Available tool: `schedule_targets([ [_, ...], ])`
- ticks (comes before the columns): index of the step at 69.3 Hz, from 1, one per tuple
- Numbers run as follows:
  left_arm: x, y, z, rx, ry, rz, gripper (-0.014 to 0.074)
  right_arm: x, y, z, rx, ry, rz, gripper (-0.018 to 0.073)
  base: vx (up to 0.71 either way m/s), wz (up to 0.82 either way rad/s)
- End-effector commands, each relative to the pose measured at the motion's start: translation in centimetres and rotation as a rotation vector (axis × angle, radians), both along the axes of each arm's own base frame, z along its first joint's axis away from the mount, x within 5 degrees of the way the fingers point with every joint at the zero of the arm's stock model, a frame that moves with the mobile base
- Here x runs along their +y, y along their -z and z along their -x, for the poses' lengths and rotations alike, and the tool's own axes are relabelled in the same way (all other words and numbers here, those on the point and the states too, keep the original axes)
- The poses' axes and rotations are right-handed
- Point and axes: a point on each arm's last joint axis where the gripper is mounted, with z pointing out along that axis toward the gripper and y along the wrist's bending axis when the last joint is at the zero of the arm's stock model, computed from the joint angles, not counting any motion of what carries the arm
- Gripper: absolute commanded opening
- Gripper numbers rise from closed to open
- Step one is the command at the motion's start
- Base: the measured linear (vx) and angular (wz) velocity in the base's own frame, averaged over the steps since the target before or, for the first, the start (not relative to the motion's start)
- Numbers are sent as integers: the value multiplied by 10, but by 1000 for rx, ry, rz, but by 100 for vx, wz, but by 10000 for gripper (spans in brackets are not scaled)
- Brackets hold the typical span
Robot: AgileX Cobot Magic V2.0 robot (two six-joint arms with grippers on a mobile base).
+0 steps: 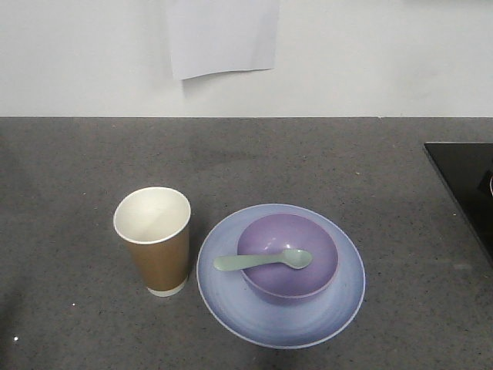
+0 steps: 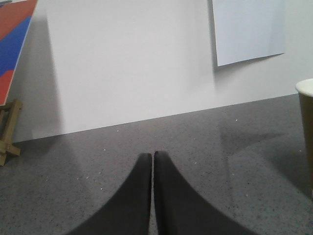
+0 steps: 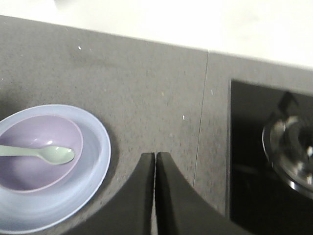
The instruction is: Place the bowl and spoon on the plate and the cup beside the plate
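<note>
Resting left of clenched right fingers: plate | cup right of clenched left fingers

Lavender bowl, mint-green spoon, pale blue-lilac plate, brown cup (white inside), speckled dark grey countertop.

Pale blue-lilac plate flat on grey counter. Lavender bowl upright on plate, slightly toward far side. Mint-green spoon lying across bowl, scoop right. Brown paper cup upright, just left of plate, white interior visible.
</note>
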Motion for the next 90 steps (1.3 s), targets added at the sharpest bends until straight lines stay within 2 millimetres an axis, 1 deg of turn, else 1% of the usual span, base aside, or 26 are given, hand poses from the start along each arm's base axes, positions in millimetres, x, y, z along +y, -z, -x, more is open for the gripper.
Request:
schedule_targets([
  [1,-1,-9,2,-87,8,19,-6,4,7,-2,-188,-82,50,-10,0,0],
  [5,-1,-9,2,-87,8,19,-6,7,21,-1,-261,-128,71,-10,0,0],
  [6,-1,-9,2,-87,8,19,-6,8,28,-2,-267,-137,77,-10,0,0],
  [12,-1,-9,2,-87,8,19,-6,9,48,2,-380,-173,86,-10,0,0],
  [13,-1,-9,2,-87,8,19,-6,10,56,2,-385,-176,86,-10,0,0],
  [19,-1,-9,2,-87,8,19,-6,10,78,6,-464,-188,69,-10,0,0],
  [20,-1,-9,2,-87,8,19,-6,10,85,7,-462,-190,66,-10,0,0],
  [22,-1,-9,2,-87,8,19,-6,10,92,9,-478,-188,53,-10,0,0],
  [27,-1,-9,2,-87,8,19,-6,6,114,12,-487,-146,8,-10,0,0],
  [30,-1,-9,2,-87,8,19,-6,3,123,13,-489,-107,-7,-10,0,0],
  [33,-1,-9,2,-87,8,19,-6,-1,137,14,-491,-55,-26,-10,0,0],
  [44,-1,-9,2,-87,8,19,-6,-12,167,22,-549,78,-44,-10,0,0],
  [50,-1,-9,2,-87,8,19,-6,-15,182,27,-565,118,-62,-10,0,0],
  [61,-1,-9,2,-87,8,19,-6,-16,202,36,-619,132,-78,-10,0,0],
  [64,-1,-9,2,-87,8,19,-6,-16,204,39,-613,131,-82,-10,0,0],
  [68,-1,-9,2,-87,8,19,-6,-16,203,42,-642,128,-78,-10,0,0],
  [75,-1,-9,2,-87,8,19,-6,-15,202,42,-646,123,-57,-10,0,0],
  [90,-1,-9,2,-87,8,19,-6,-15,202,42,-645,125,-69,-10,0,0],
])
